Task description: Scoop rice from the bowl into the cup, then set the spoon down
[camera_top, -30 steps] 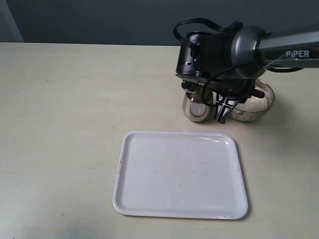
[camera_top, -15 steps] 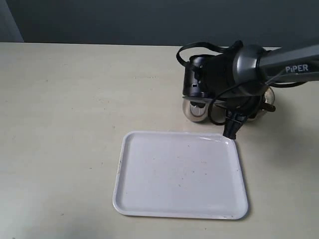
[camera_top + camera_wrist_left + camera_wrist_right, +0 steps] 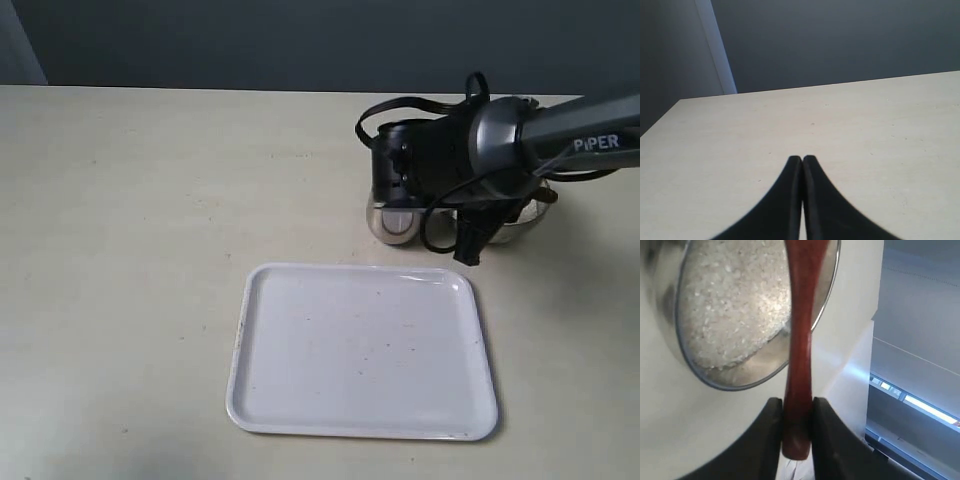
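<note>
My right gripper point(image 3: 797, 402) is shut on the reddish-brown spoon point(image 3: 799, 340), clamping the end of its handle. The handle runs over the rim of the steel bowl point(image 3: 670, 305), which holds the white rice point(image 3: 732, 305); the spoon's head is out of view. In the exterior view the right arm hangs low over the bowl point(image 3: 530, 222) and hides most of it, with the gripper point(image 3: 469, 248) beside it. The steel cup point(image 3: 392, 222) stands just left of the bowl, partly under the arm. My left gripper point(image 3: 802, 160) is shut and empty over bare table.
A white rectangular tray point(image 3: 363, 352) lies on the beige table point(image 3: 130, 250) in front of the cup and bowl. The right arm's black cables point(image 3: 420, 110) loop above the cup. A dark wall runs behind the table's far edge.
The right arm has swung lower over the bowl and turned, covering most of it. The gripper moved right and down from beside the cup.
</note>
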Robot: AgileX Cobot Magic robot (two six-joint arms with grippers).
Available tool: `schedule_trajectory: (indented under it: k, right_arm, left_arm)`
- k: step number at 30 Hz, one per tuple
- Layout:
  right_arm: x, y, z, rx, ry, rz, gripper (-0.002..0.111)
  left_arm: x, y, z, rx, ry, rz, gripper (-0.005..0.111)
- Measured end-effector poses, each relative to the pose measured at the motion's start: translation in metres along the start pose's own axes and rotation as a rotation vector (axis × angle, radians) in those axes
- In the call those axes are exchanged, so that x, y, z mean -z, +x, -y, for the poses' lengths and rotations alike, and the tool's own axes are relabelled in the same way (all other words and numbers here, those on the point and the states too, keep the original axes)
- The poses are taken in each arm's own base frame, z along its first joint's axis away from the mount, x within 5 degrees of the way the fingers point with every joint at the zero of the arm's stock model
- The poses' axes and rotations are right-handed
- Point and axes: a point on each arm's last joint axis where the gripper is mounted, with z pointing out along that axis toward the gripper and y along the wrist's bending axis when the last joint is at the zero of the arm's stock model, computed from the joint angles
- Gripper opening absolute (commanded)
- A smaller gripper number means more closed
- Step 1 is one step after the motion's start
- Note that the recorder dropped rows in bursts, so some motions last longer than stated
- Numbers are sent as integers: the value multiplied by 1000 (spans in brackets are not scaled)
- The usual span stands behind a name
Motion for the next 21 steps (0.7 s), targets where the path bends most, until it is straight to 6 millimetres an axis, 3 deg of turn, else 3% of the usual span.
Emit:
schedule_trajectory:
  k: [21]
  right_arm:
    - [3, 4, -1, -24, -56, -12, -1]
  left_arm:
    - [0, 0, 0, 0, 0, 0, 0]
